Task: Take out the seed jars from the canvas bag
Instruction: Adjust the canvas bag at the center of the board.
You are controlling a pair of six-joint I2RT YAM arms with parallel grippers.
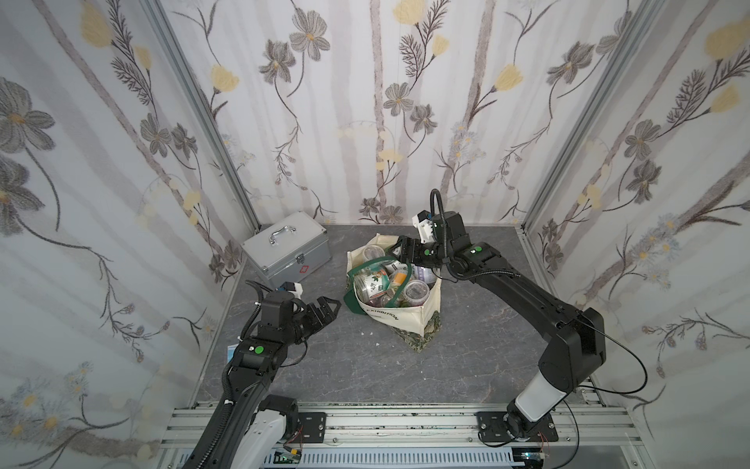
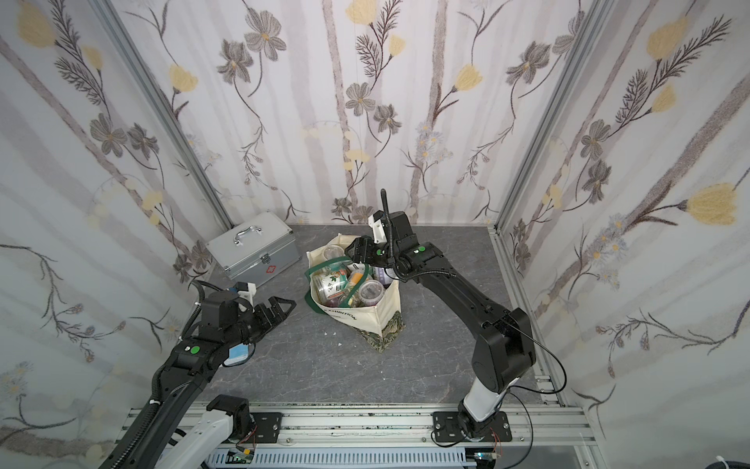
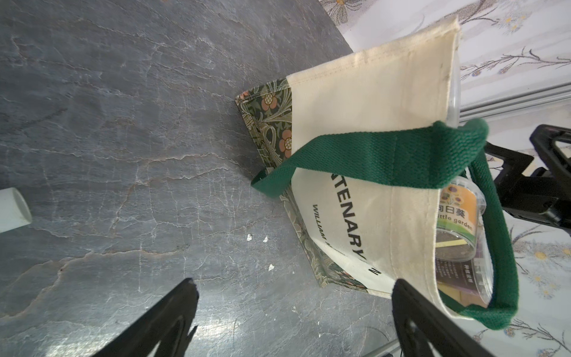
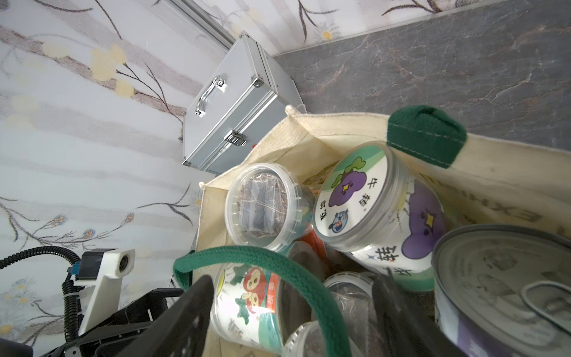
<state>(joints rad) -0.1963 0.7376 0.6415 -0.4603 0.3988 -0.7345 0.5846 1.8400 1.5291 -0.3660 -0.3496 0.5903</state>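
The case (image 1: 284,251) sits at the back left. In front of it the left gripper (image 1: 330,312) hovers, jaws wide apart and empty, just left of the bag (image 1: 406,318) — upright on the table (image 1: 365,365), jars (image 1: 371,284) packed inside. The right gripper (image 1: 397,252) dips into the bag's far side, jaws partly apart astride a green handle (image 4: 278,265) and jars — whether they pinch anything cannot be told.

Right claw (image 4: 293,287) reaching into the cream canvas bag (image 4: 509,160) with dark green handles.
Its black fingers (image 4: 191,315) stand apart, straddling one handle loop (image 4: 278,265) and small plastic seed jars (image 4: 355,191); a silver metal case (image 4: 234,102) sits at the grey marbled tabletop (image 4: 463,61) wall edge.
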